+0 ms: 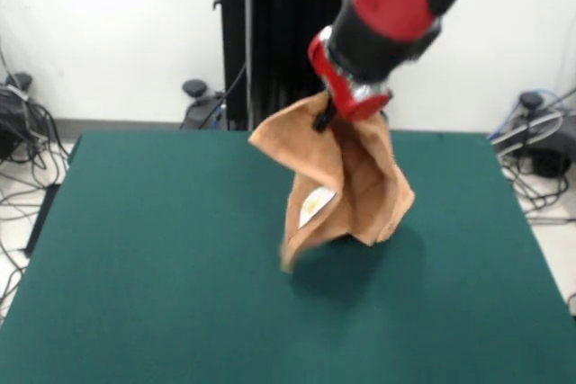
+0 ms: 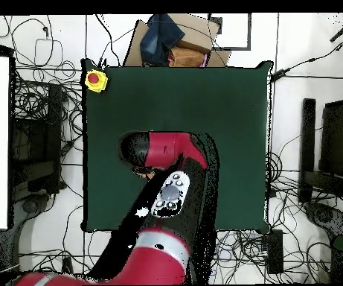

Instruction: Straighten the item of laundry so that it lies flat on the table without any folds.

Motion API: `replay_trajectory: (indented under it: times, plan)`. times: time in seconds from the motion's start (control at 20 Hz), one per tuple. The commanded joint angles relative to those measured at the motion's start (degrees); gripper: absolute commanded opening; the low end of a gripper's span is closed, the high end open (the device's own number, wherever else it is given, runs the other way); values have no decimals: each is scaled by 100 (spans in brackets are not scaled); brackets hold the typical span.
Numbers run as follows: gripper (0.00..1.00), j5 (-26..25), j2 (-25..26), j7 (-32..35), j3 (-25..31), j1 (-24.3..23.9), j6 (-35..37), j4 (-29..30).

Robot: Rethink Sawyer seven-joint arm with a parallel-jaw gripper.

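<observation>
The item of laundry (image 1: 346, 182), an orange-tan towel, hangs bunched in long folds from my gripper (image 1: 340, 120) over the far middle of the green table (image 1: 135, 267). A white label (image 1: 314, 205) shows on one hanging fold. My gripper is shut on the towel's top edge, and one black finger shows in front of the cloth. The lowest corners hang just above the table, over a shadow. In the overhead view the red arm (image 2: 167, 153) covers the gripper and nearly all of the towel.
A yellow box with a red button (image 2: 94, 80) sits on one table corner. A cardboard box with dark cloth (image 2: 175, 41) stands beyond the table edge. Cables lie on the floor around the table (image 2: 226, 104).
</observation>
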Motion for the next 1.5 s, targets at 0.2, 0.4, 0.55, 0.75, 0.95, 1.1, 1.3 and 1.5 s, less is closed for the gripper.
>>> replay_trajectory:
  times: [0.2, 0.4, 0.55, 0.75, 0.95, 1.1, 1.3, 1.5]
  plan:
    - [0, -1343, -1096, -706, 421, 758, -1456, 1540]
    - [0, -1721, -1053, -603, 454, 886, -1801, 1704]
    - [0, -2029, -1009, -531, 392, 913, -2189, 1868]
    - [0, -2288, -992, -423, 317, 939, -2439, 2069]
    - [0, -2586, -860, -287, 219, 953, -2810, 2115]
    - [0, -3063, -1266, -687, 312, 630, -3174, 2724]
    - [0, -4160, -2063, -1501, 541, -303, -3686, 3659]
    - [0, -5238, -2363, -1760, 597, -912, -3966, 3912]
